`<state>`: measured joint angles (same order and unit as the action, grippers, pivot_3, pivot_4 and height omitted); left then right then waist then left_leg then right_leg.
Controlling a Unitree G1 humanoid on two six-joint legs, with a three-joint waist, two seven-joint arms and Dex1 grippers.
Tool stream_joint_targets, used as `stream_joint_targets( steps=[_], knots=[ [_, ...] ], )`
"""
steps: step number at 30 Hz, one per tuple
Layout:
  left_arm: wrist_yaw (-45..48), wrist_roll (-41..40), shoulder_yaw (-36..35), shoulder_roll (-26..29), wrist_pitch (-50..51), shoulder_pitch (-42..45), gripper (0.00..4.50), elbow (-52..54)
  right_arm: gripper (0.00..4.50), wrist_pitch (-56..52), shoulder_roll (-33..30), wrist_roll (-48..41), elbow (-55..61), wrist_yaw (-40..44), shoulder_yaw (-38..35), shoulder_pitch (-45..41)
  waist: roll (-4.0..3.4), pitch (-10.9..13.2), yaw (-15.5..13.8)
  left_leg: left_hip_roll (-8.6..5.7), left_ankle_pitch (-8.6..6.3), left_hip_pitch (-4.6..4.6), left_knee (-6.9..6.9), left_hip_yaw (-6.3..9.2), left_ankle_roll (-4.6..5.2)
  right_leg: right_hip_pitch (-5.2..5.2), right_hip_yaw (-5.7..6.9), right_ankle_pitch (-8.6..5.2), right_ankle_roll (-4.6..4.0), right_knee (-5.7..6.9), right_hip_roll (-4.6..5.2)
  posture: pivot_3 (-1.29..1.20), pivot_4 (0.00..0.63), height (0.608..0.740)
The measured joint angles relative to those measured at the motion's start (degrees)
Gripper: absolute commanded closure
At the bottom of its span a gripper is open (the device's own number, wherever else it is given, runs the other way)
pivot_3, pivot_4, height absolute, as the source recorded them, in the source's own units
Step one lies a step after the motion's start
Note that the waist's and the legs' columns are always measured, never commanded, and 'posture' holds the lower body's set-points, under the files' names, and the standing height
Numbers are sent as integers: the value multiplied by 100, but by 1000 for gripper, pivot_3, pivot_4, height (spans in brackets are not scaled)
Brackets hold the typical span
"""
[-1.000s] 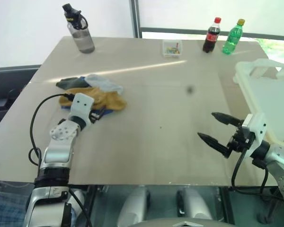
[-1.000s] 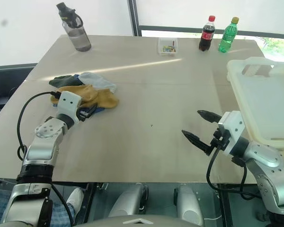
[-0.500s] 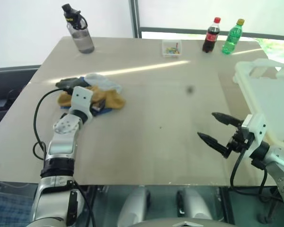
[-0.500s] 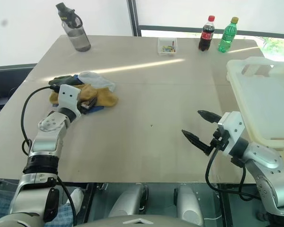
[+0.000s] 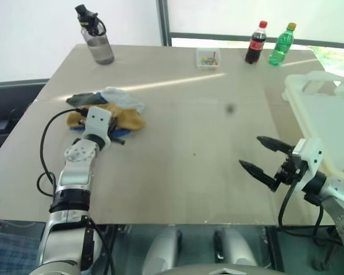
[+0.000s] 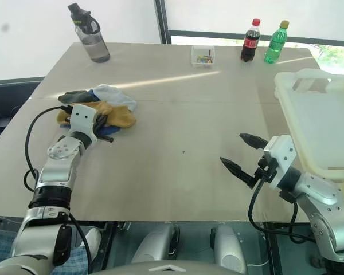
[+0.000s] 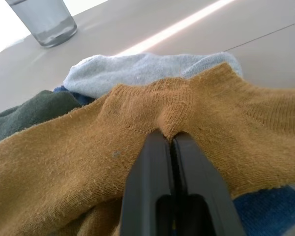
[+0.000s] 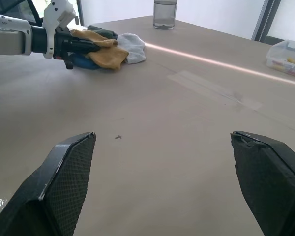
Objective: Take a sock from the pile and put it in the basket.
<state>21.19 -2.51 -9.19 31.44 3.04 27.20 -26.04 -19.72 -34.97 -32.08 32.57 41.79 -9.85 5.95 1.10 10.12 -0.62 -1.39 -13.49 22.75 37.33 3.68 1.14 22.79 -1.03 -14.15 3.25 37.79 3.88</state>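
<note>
1. Closed since the earlier frame: left gripper [image 7: 172, 140], black fingers pinched on a fold of the mustard-yellow knit sock [image 7: 137, 147] atop the mixed-colour sock pile [image 5: 106, 109].
2. Hung wide and empty: right gripper [image 5: 262, 154].
3. Grasp step judged done; lift and carry to the whitish plastic basket [image 5: 327, 114] called for next.

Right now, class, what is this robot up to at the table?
The robot is starting to pick a sock out of the pile. Its left pincer is shut on a fold of the mustard-yellow sock, which lies on top of the blue and grey ones. The right pincer hangs open above bare table, near the white basket on the robot's right. Nothing has been lifted yet.
</note>
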Motion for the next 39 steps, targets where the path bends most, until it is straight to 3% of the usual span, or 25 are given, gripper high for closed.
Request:
stream_joint_targets(
  steps=[5,11,24,31,36,39],
  knots=[
    [-10,-16,-8,-88,-511,-45,4415,127,0,0,14,5,4,-9,0,15,0,0,-4,0,0,2,0,1,0,0,1,0,0,-1,2,0,150,740],
    [-97,1,-25,-110,-1050,-28,4415,1024,0,0,30,10,5,-8,2,43,1,1,-10,-1,0,3,0,0,0,0,0,0,0,-2,7,0,150,740],
    [281,15,497,-251,-47,-742,4415,2294,0,8,60,33,7,-30,10,109,1,1,39,2,0,1,2,0,0,0,-1,0,0,0,-4,0,150,740],
    [224,-89,659,-636,720,-1021,4415,3125,0,15,155,73,7,-93,46,86,1,1,7,2,0,0,2,0,0,0,-2,0,0,0,-4,0,150,740],
    [-177,-37,510,-724,1160,-1008,2738,3126,0,15,164,123,7,-99,47,86,1,1,11,4,0,-2,2,-1,0,0,-3,-1,0,1,-9,0,150,740],
    [-218,9,513,-723,1210,-994,2738,3125,0,15,167,130,7,-98,49,82,1,1,1,3,0,-1,2,-1,0,-1,-4,-1,0,0,-8,0,150,740]
  ],
)
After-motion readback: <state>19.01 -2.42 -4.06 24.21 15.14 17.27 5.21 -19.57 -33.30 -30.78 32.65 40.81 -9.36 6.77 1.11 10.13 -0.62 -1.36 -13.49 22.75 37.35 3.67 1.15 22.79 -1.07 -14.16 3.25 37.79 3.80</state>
